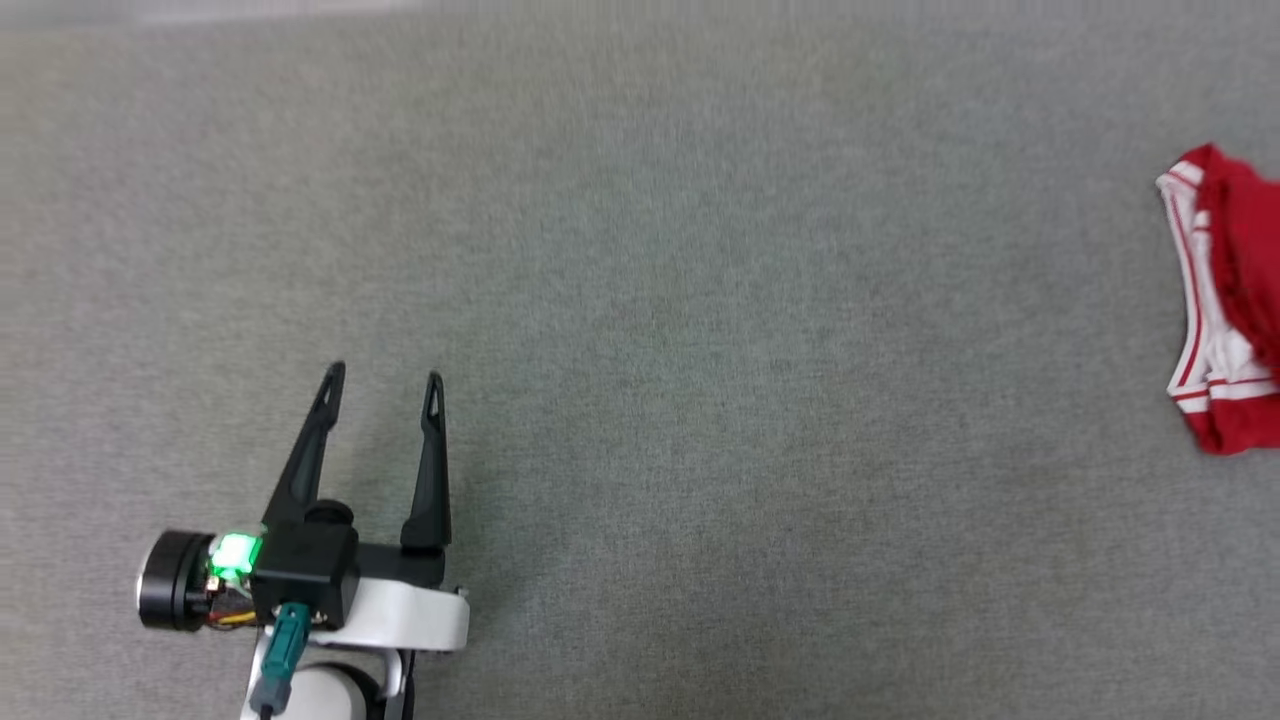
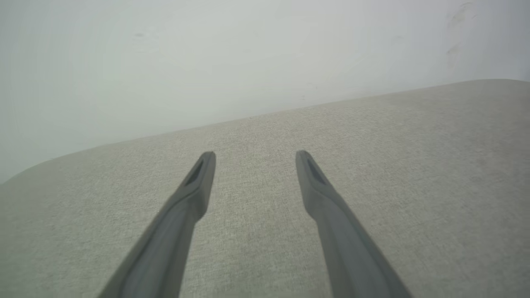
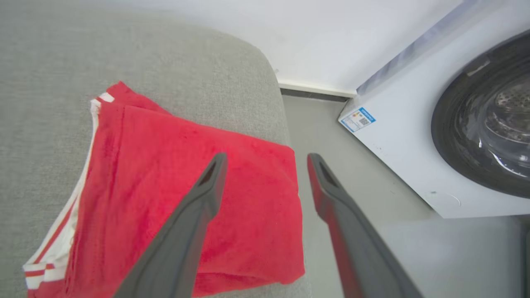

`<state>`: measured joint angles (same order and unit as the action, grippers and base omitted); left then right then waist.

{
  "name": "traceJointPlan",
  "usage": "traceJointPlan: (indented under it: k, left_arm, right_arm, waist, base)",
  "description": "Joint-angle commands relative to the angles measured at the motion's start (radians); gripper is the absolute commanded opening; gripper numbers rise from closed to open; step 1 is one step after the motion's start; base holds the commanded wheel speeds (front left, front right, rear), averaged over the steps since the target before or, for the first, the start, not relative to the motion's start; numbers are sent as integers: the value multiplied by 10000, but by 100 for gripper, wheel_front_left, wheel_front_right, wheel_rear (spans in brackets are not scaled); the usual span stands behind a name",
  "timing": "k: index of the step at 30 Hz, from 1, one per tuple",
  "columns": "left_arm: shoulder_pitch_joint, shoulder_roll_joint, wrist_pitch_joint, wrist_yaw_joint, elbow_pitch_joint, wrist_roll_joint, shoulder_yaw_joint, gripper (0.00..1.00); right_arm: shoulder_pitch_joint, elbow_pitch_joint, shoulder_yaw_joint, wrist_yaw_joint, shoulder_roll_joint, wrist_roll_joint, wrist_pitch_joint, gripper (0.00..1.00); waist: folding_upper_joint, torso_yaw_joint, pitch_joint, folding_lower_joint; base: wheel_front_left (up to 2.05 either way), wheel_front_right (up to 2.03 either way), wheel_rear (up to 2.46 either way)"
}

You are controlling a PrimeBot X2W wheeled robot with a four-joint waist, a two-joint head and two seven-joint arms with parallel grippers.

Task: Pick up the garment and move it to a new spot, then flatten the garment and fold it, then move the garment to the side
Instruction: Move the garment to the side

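Note:
The garment (image 1: 1225, 300) is a red jersey with white, red-striped trim, folded into a compact bundle at the far right edge of the grey fabric surface (image 1: 640, 300). From the right wrist view the garment (image 3: 165, 186) lies flat near the surface's right edge. Above it my right gripper (image 3: 265, 159) hovers open with nothing between its fingers. Far from the jersey, my left gripper (image 1: 385, 385) stands open and empty at the lower left. The left wrist view shows that left gripper (image 2: 255, 155) over bare grey fabric.
Off the surface's right edge there is grey floor (image 3: 356, 165) and a white washing machine (image 3: 414, 136) with a dark round door (image 3: 488, 116). A pale wall (image 2: 207, 62) rises behind the surface's far edge.

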<state>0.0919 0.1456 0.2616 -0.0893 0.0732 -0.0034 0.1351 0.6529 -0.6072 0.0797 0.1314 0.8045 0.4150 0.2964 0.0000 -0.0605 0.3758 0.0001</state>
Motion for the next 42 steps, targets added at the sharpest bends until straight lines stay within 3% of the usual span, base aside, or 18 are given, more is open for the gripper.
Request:
traceJointPlan:
  k: [1,6,14,15,23,29,35,42]
  left_arm:
    - [-229,-60,46,-68,-29,-75,0,100]
    - [-686,-136,46,-161,-136,-187,-84,100]
    - [-1166,-159,44,-134,-363,-317,-192,100]
    - [-1166,-159,44,-134,-363,-317,-192,100]
    - [-1526,-201,44,-36,-651,-445,-367,100]
    - [-1737,-264,46,-3,-868,-420,-403,100]
    - [-1930,-324,46,33,-999,-381,-417,100]
    - [-2106,-387,46,121,-1123,-422,-415,100]
  right_arm:
    - [-341,263,-173,-16,-223,-182,-441,100]
    - [-884,1216,-1070,-16,-1068,-1012,-1833,100]
    - [-1816,3170,-1984,-16,-3125,-2421,-3609,100]
    - [-1816,3170,-1984,-16,-3125,-2421,-3609,100]
    - [-3222,4747,-1784,-16,-4926,-3217,-5108,100]
    - [-4703,5472,-1549,-16,-6225,-3566,-5447,100]
    - [-6026,5548,-1534,-16,-6899,-3349,-5553,100]
    - [-7030,5553,-1672,-16,-7159,-3021,-5583,100]
  waist:
    - [0,56,-595,-1]
    - [0,88,-1325,-1]
    - [0,385,-2184,-1]
    - [0,385,-2184,-1]
    - [0,763,-2895,-1]
    - [0,946,-3327,-1]
    - [0,972,-3643,-1]
    - [0,954,-3885,-1]
  base:
    - [0,0,0]
    - [0,0,0]
    - [0,0,0]
    - [0,0,0]
    - [0,0,0]
    - [0,0,0]
    - [0,0,0]
    - [0,0,0]
